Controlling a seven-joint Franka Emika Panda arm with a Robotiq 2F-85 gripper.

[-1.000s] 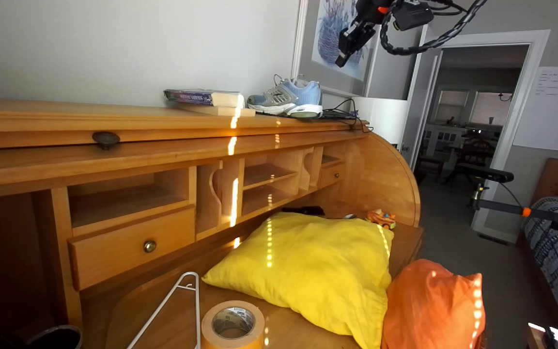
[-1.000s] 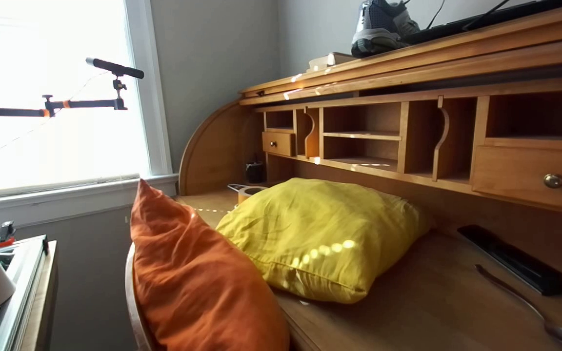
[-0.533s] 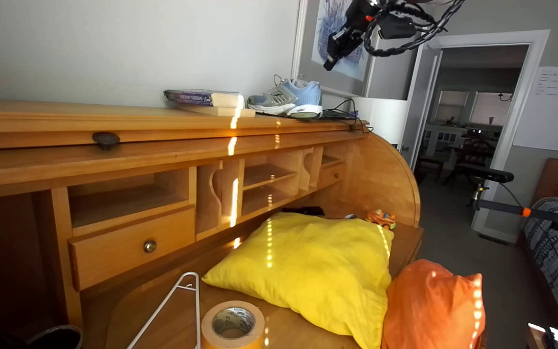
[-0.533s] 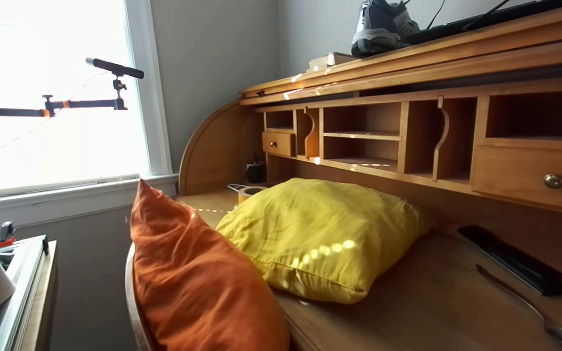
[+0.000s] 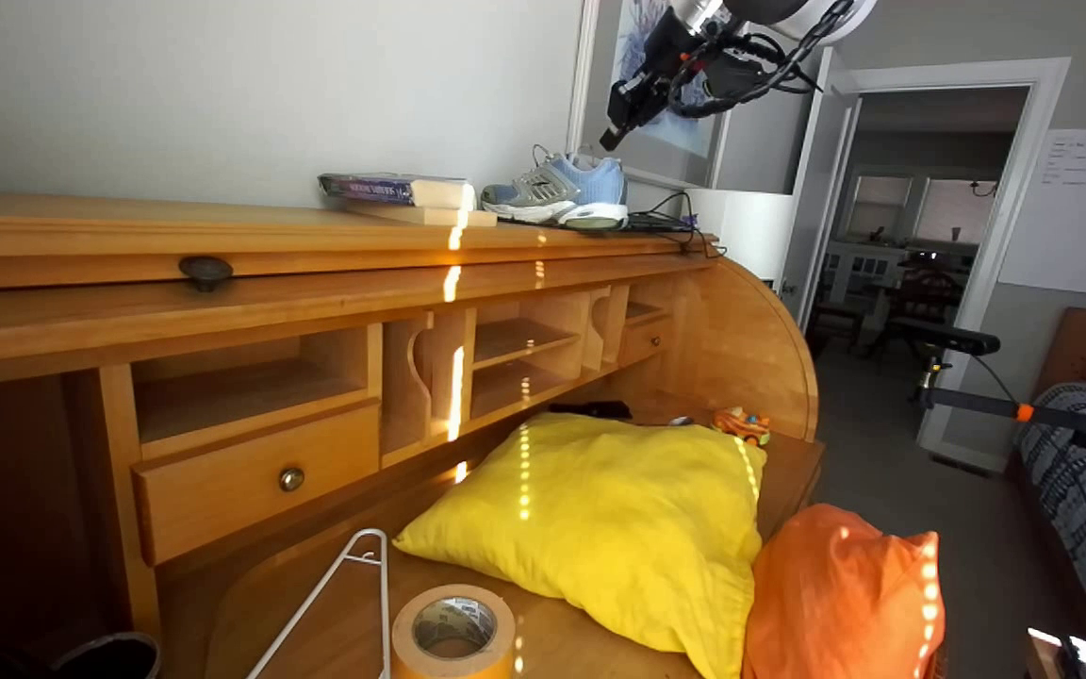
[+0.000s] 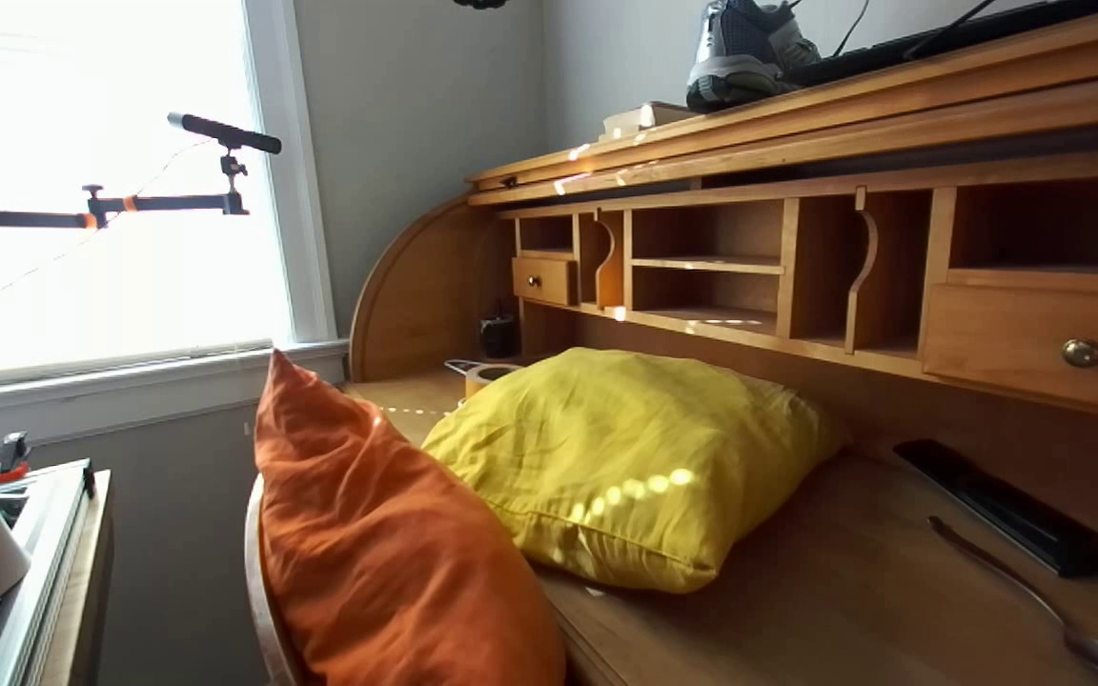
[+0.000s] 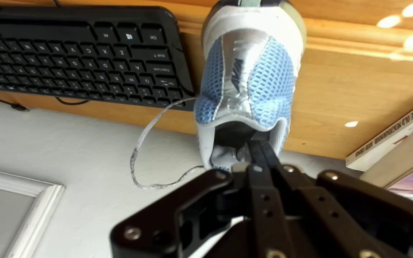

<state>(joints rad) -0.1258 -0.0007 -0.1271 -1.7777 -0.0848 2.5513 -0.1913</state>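
Observation:
My gripper (image 5: 611, 141) hangs in the air above the desk's top shelf, close over a blue and silver shoe (image 5: 557, 193). In the wrist view the gripper (image 7: 259, 142) is shut, its two black fingers together with nothing between them. The fingertips overlap the opening of the shoe (image 7: 237, 75), heel nearest the camera's top; I cannot tell whether they touch it. The shoe also shows in an exterior view (image 6: 744, 57). A loose grey lace (image 7: 143, 134) loops out beside it. A black keyboard (image 7: 81, 57) lies next to the shoe.
Books (image 5: 402, 193) lie beyond the shoe on the wooden desk (image 5: 317, 226). A framed picture (image 5: 675, 141) hangs behind the gripper. Below are a yellow pillow (image 5: 600, 519), orange pillow (image 5: 835, 594), tape roll (image 5: 453, 637), white hanger (image 5: 383, 594), toy (image 5: 741, 424) and spoon (image 6: 1006, 581).
My gripper has moved left and slightly down in an exterior view, nearer to the shoe. A dark part has come in at the top edge of an exterior view. The objects have not moved.

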